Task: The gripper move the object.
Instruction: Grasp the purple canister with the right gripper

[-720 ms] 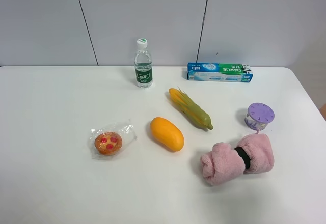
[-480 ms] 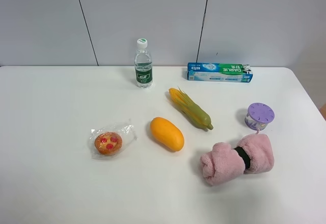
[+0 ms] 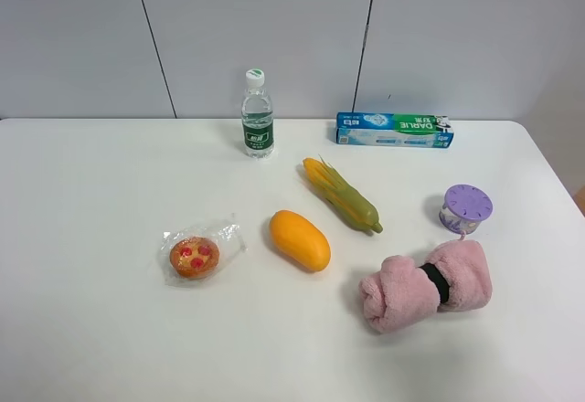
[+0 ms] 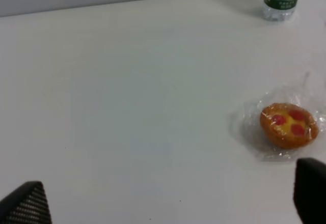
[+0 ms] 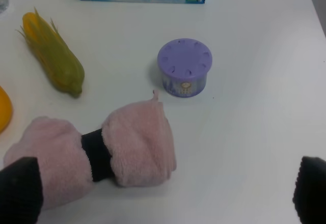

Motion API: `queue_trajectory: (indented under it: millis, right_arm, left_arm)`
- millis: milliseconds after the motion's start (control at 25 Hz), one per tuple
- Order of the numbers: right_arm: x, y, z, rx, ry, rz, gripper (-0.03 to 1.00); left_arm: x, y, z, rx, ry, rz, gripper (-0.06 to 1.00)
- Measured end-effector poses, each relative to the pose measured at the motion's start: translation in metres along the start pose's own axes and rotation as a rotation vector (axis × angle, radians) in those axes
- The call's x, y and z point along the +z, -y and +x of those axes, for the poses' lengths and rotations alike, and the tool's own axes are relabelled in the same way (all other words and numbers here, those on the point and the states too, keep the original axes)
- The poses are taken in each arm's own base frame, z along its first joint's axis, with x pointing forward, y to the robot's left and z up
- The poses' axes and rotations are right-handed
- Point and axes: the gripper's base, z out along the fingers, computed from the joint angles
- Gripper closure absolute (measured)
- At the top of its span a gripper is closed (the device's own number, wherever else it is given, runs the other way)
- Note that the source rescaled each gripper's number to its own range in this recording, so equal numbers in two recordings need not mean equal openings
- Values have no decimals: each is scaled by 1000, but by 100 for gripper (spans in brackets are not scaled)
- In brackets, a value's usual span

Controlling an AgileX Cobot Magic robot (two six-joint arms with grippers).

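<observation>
The purple-lidded jar (image 3: pixel 466 208) stands at 3 o'clock on the white table (image 3: pixel 91 329), just beside the pink towel (image 3: pixel 402 297) lying at its 7 o'clock. The right gripper (image 5: pixel 164 188) and the left gripper (image 4: pixel 168 198) each hang with jaws released, spread wide apart

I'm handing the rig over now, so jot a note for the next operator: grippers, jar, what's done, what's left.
Left gripper: open, empty, near the tart.
Right gripper: open, empty, by the towel, facing the jar.
Jar: upright on the table, right side, close to the towel, not gripped.
Done: nothing yet.
To do: grasp and move the jar, likely with the right gripper.
</observation>
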Motion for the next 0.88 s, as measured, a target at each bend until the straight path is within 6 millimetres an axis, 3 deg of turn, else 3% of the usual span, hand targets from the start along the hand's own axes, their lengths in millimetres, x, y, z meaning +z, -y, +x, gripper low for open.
queue_trajectory:
  millis: [400,520,640,880]
  right_arm:
    - [0,1,0,30,-3,7,-3]
    - [10,1,-5,32,-70,9,-3]
    - [17,2,-24,27,-139,21,-3]
    - [30,4,-85,14,-210,41,-3]
  left_arm:
    - [0,0,0,0,0,0,-6]
    - [0,0,0,0,0,0,-6]
    - [0,0,0,0,0,0,-6]
    - [0,0,0,0,0,0,-6]
